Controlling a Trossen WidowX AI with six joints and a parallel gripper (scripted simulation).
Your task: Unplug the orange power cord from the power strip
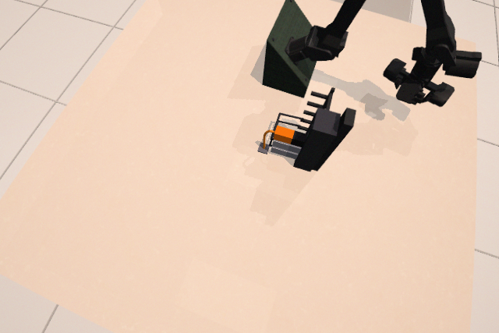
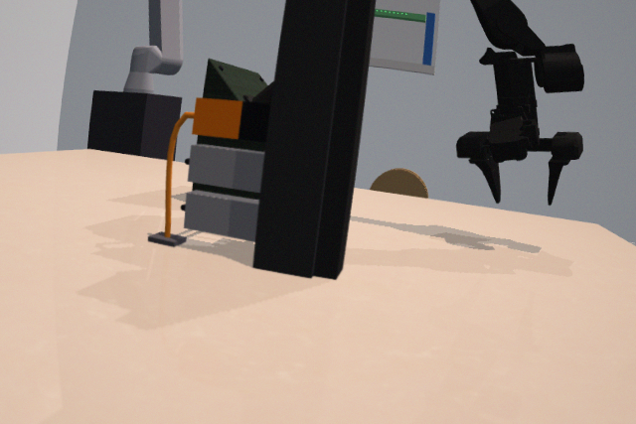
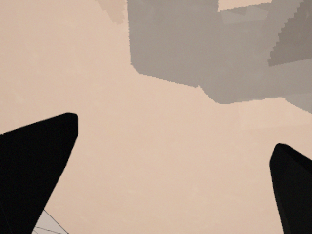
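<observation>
Your gripper is hanging wide open and holding nothing, well apart from the orange plug. Approaching carelessly, you are risking knocking the upright power strip over.

Smooth pale peach counter — faintly glossy; tall black power strip block matt; smooth orange plastic-looking plug.

Boxy orange plug seated in the top socket of an upright black slab-shaped power strip, thin orange cord drooping down to the peach bench
</observation>
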